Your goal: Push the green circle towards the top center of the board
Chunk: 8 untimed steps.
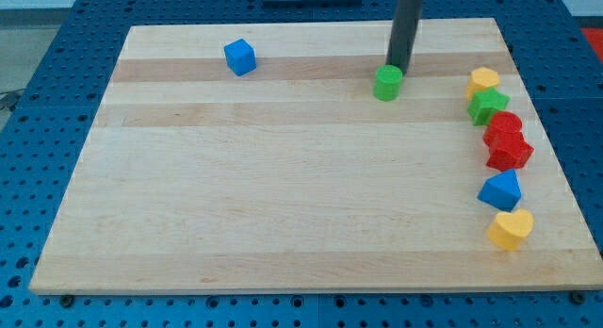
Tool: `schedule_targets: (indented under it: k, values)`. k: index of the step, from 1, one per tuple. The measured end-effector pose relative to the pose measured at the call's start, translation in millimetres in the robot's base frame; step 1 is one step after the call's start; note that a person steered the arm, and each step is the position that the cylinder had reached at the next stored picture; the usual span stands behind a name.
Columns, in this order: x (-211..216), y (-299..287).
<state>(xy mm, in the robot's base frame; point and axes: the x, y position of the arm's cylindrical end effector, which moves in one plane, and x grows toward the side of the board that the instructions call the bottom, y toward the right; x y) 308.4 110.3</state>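
Note:
The green circle [386,83] is a small green cylinder on the wooden board [283,196], near the view's top, a little right of centre. My tip [398,71] is the lower end of the dark rod. It stands right behind the green circle, at its upper right edge, touching or nearly touching it.
A blue cube [240,57] lies at the upper left. Along the right edge, from top to bottom, lie a yellow block [484,80], a green star [488,106], a red block [503,126], a red star [511,152], a blue triangle-like block [501,189] and a yellow heart [511,229].

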Motion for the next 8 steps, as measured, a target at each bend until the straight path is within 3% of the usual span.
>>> schedule_targets:
  k: [2,3,4,5,6,7,8]
  values:
    - [0,-45]
    - [14,17]
    - [18,37]
    - [9,37]
    - [72,33]
    - [84,33]
    - [69,21]
